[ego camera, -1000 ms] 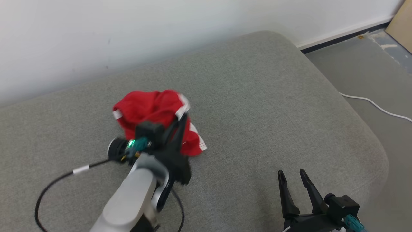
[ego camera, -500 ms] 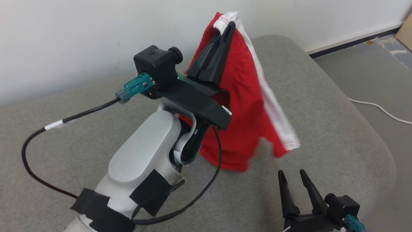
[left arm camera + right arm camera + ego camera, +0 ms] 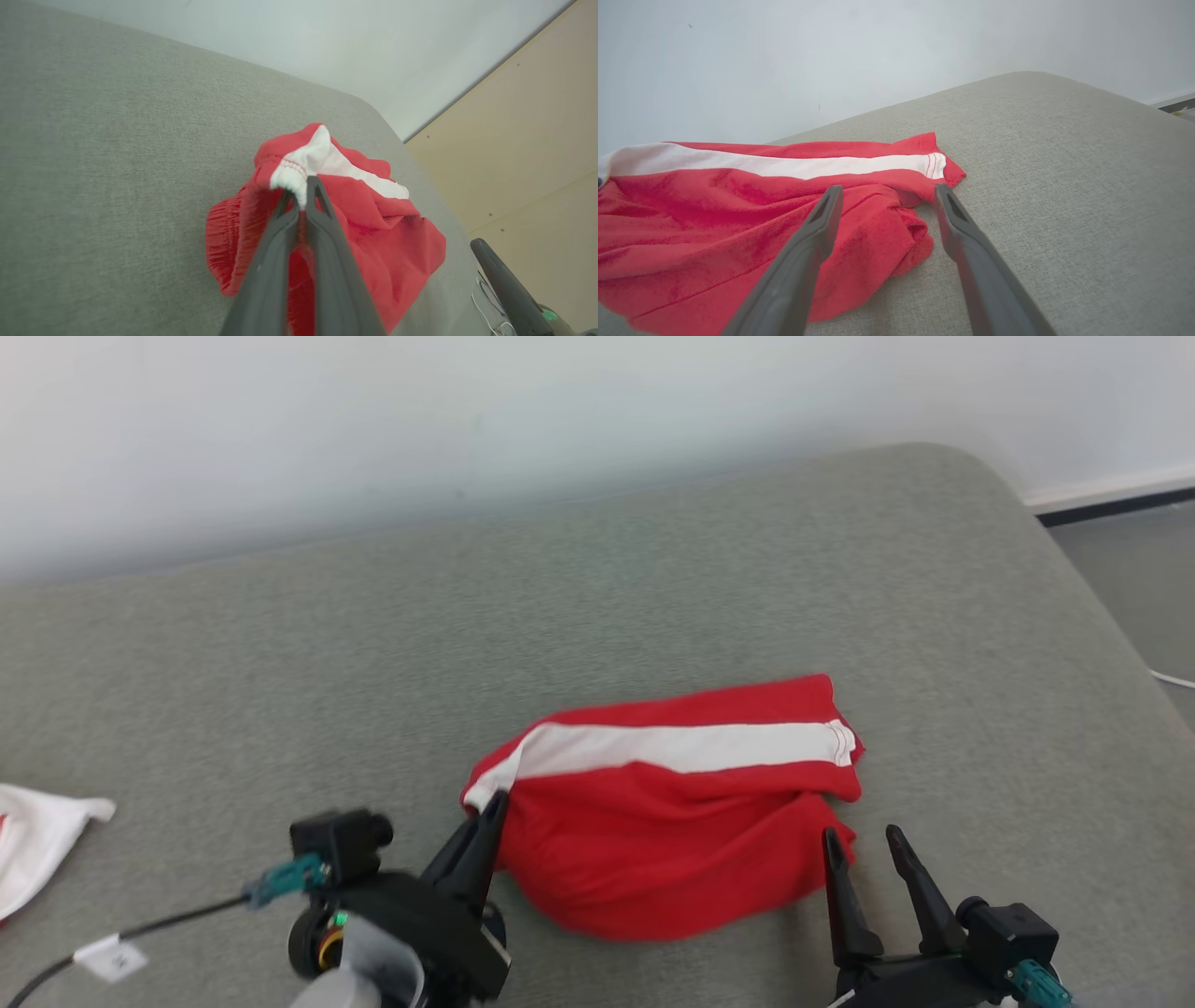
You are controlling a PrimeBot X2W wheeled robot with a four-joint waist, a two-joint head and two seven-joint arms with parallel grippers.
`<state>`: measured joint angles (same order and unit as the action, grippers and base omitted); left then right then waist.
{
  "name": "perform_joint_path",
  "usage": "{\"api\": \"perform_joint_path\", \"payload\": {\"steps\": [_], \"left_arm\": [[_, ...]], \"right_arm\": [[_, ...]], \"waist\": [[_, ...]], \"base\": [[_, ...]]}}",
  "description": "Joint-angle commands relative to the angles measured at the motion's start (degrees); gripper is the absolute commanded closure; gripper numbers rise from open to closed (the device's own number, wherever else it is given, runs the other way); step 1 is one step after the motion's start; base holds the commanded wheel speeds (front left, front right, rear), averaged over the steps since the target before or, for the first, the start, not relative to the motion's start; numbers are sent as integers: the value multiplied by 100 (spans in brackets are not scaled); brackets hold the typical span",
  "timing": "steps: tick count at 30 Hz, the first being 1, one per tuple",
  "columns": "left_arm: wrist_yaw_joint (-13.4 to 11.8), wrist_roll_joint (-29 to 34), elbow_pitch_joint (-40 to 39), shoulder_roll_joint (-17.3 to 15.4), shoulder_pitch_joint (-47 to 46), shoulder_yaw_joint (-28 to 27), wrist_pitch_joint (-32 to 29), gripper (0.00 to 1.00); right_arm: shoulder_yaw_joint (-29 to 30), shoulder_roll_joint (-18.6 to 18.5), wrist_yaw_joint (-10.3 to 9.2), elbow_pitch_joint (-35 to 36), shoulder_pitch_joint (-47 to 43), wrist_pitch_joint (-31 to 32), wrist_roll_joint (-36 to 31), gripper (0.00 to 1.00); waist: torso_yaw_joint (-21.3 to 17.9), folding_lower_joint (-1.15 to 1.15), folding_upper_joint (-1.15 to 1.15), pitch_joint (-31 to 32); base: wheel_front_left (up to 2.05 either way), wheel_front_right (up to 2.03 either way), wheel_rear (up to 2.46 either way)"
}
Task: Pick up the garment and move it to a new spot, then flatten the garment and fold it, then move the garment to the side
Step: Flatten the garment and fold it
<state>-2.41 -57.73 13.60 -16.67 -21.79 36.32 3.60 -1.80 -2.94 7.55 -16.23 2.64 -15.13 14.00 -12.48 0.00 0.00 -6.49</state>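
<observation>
Far left, a scrap of white cloth [image 3: 42, 835] lies at the edge of the grey cushion [image 3: 280, 644]. Next along, the left gripper [image 3: 493, 803] sits low near the front, jaws pinched tight on the white-banded corner of the garment [image 3: 672, 840] — the left wrist view shows that white fabric bunched right at the fingertips. The garment is red and soft-looking, with one broad white stripe [image 3: 681, 747] running along its upper part and red stitching at the stripe's ends. It lies on the cushion right of centre, towards the front, rumpled rather than flat — its lower part gathers in loose wrinkles and its right end curls under. On the right, the right gripper [image 3: 859, 835] is poised at the garment's lower right end, jaws spread wide, holding nothing.
</observation>
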Motion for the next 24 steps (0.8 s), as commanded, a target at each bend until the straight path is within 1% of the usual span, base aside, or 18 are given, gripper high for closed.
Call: {"api": "perform_joint_path", "payload": {"steps": [1, 4, 7, 8, 9, 10, 13, 19, 22, 24], "left_arm": [[-39, -107, -105, -51, 152, -38, -1, 100], [-146, -152, -269, -173, 527, -78, 52, 100], [-155, -229, -326, -148, 766, -110, 164, 100], [-141, -215, -313, -152, 819, -100, 208, 91], [-149, -196, -286, -128, 861, -111, 285, 51], [-181, -176, -240, -115, 890, -120, 339, 0], [-229, -53, -94, -85, 945, -116, 531, 0], [-366, 152, 89, -116, 1149, -354, 1000, 0], [-499, 548, 39, -164, 1304, -657, 1147, 0], [-673, 1082, -179, -116, 1393, -1122, 1164, 0]], "right_arm": [[-21, 12, -12, 15, 7, -3, -32, 0], [-62, 10, -12, 19, 49, -3, -28, 0], [-49, 11, -12, 11, 40, -3, -43, 0], [-57, 11, -12, 1, 40, -3, -55, 0], [-47, 11, -12, -5, 39, -3, -58, 0], [-51, 11, -12, -12, 45, -3, -62, 0], [-82, 11, -12, -46, 71, -3, -104, 0], [-81, 12, -12, -92, 3, -3, -126, 0], [-23, 9, -12, -91, -53, -3, -149, 0], [32, 10, -12, -65, -76, -3, -160, 0]], "waist": [[335, 0, 0, -56], [453, 0, 0, -68], [543, 0, 0, -67], [562, 0, 0, -64], [586, 0, 0, -59], [598, 0, 0, -53], [603, 0, 0, -2], [557, 0, 0, 136], [536, 0, 0, 207], [543, 0, 0, 241]], "base": [[0, 0, 0], [0, 0, 0], [0, 0, 0], [0, 0, 0], [0, 0, 0], [0, 0, 0], [0, 0, 0], [0, 0, 0], [0, 0, 0], [0, 0, 0]]}}
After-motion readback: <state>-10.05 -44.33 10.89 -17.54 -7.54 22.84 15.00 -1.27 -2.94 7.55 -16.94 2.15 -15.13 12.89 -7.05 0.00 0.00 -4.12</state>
